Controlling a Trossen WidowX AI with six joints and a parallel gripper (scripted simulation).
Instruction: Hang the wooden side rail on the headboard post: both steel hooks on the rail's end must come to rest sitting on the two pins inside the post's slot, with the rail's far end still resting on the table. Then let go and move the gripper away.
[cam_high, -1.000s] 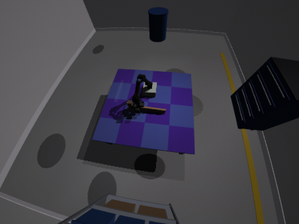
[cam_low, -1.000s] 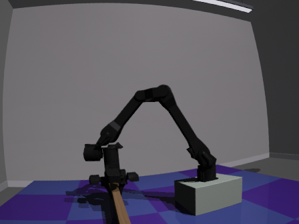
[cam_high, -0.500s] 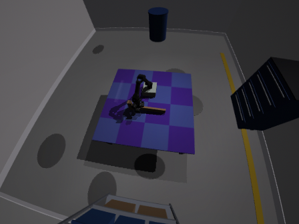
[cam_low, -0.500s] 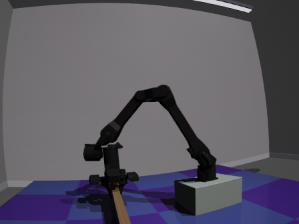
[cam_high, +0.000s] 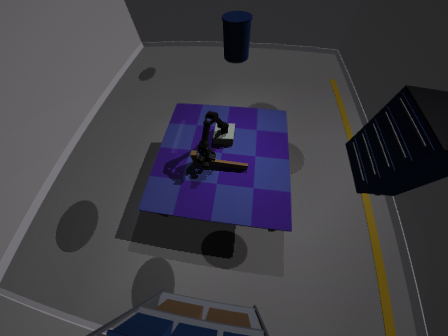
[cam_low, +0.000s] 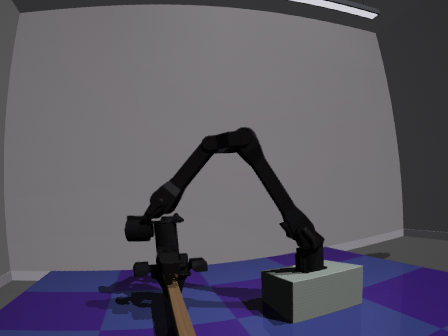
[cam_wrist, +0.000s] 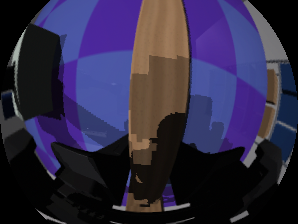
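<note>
The wooden side rail (cam_high: 235, 164) (cam_low: 181, 312) (cam_wrist: 160, 45) runs out to the right from my gripper in the top view and toward the viewer in the exterior view. My gripper (cam_high: 205, 160) (cam_low: 171, 283) (cam_wrist: 149, 134) is shut on the rail near its left end, with one dark finger on each side. A small wooden piece, seemingly the headboard post (cam_high: 193, 154), shows just left of the gripper in the top view. The hooks, pins and slot are hidden by the gripper or too small and dark to tell. Whether the far end touches the table is unclear.
The arm stands on a pale block (cam_high: 223, 141) (cam_low: 327, 295), behind the rail in the top view. The checkered table (cam_high: 270, 200) (cam_low: 45, 305) carries everything. A blue barrel (cam_high: 236, 40), a dark rack (cam_high: 400, 145) and a cart with bins (cam_high: 185, 320) stand off the table.
</note>
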